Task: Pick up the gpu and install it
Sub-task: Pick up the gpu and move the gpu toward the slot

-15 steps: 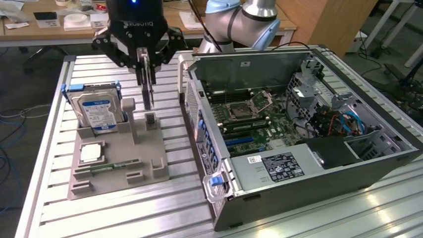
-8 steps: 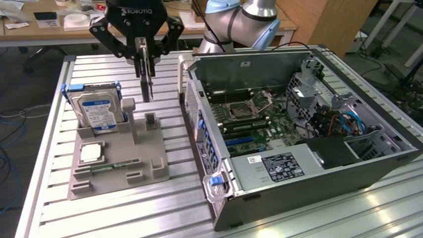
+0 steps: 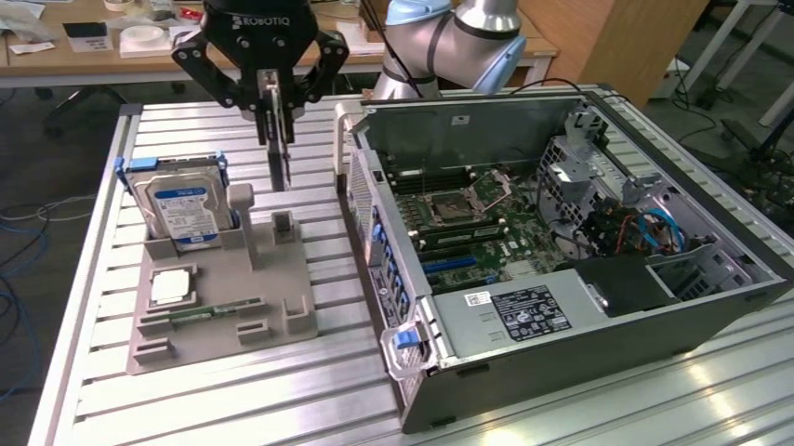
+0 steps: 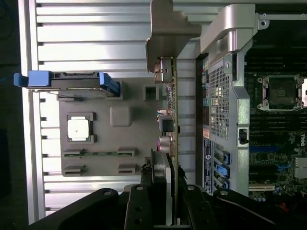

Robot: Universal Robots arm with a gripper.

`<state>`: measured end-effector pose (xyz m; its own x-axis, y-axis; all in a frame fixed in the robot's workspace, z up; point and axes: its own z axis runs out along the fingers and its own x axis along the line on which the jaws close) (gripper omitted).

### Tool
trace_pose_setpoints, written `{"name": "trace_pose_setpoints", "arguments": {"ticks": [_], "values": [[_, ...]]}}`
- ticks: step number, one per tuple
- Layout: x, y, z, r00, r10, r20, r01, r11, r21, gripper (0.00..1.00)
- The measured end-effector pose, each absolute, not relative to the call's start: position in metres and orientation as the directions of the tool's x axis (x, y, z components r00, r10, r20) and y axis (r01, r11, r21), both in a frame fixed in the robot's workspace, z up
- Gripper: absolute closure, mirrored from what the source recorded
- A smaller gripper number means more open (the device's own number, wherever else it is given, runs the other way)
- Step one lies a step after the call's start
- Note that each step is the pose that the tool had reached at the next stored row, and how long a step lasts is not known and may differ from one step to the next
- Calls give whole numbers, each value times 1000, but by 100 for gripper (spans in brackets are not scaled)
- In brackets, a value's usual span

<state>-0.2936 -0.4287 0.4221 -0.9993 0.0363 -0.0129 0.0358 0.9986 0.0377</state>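
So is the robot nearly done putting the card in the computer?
About halfway. Done: the gpu is up off the grey tray. In hand: the fingers are shut on it, holding it in the air above the tray, beside the open computer case. Left: the card is not in the case yet.

The gripper [image 3: 275, 119] holds the gpu [image 3: 282, 165] above the tray [image 3: 221, 327] beside the case [image 3: 583, 336].
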Motion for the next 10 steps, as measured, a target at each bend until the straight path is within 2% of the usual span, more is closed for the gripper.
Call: {"name": "trace_pose_setpoints", "arguments": {"ticks": [10], "values": [[-283, -429, 422, -999, 36, -13, 36, 999, 38, 72]]}}
